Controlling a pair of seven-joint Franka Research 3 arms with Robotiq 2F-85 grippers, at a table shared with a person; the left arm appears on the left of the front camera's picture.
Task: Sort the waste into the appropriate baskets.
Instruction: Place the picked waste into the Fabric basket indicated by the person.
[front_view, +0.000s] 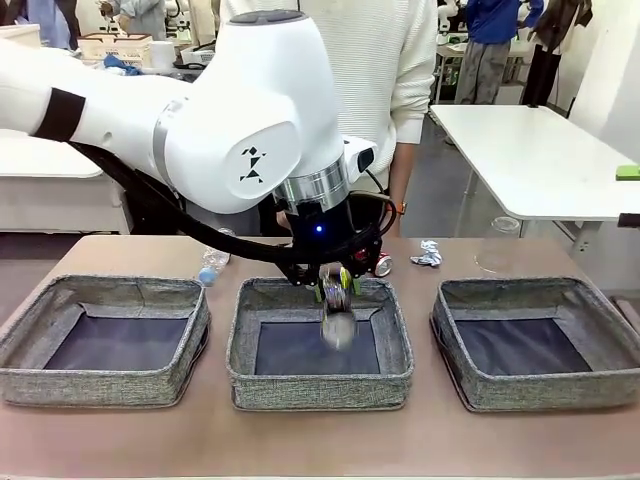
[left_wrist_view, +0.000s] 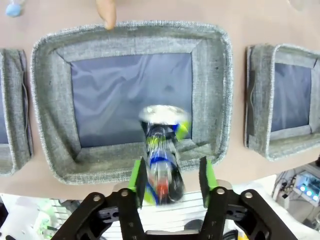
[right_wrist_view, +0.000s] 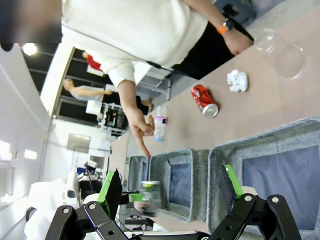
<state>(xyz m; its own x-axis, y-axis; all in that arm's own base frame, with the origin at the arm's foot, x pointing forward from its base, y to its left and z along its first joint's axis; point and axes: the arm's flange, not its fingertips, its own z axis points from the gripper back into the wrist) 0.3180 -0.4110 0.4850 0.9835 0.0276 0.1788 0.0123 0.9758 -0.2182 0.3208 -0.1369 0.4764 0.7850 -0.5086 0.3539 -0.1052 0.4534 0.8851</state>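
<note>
Where the left gripper (front_view: 336, 288) hangs: over the middle basket (front_view: 320, 385), toward its 12 o'clock rim, green pads spread apart.
Dark multicoloured drink can (front_view: 339, 327): blurred, just under the fingertips in the front view. In the left wrist view it sits between the pads with a gap on one side, so it looks loose and dropping into the basket, not pinched.
Can, handling: judged light, thin-walled and smooth. It is stiff enough for a squeeze across mid-body, though a hard pinch would dent it.
Right gripper (right_wrist_view: 170, 184): jaws wide, nothing between them.
Person's hand (right_wrist_view: 142, 127): one finger points at the middle basket's far rim.
Red drink can (front_view: 383, 264): lies on its side on the table at 1 o'clock of the middle basket. It looks dented and probably empty and light. Best taken across the barrel, not the ends.
Small white paper wad (front_view: 427, 254): at 2 o'clock of that basket, beside the red can. Soft and nearly weightless, so a full pinch suits it.
Clear plastic cup (front_view: 497, 245): at 12 o'clock of the right basket (front_view: 540, 390). Thin and crushable, so grip it gently across the wall.
Clear plastic bottle (front_view: 212, 262): at 1 o'clock of the left basket (front_view: 100, 385). Light and springy, best taken at mid-body.
</note>
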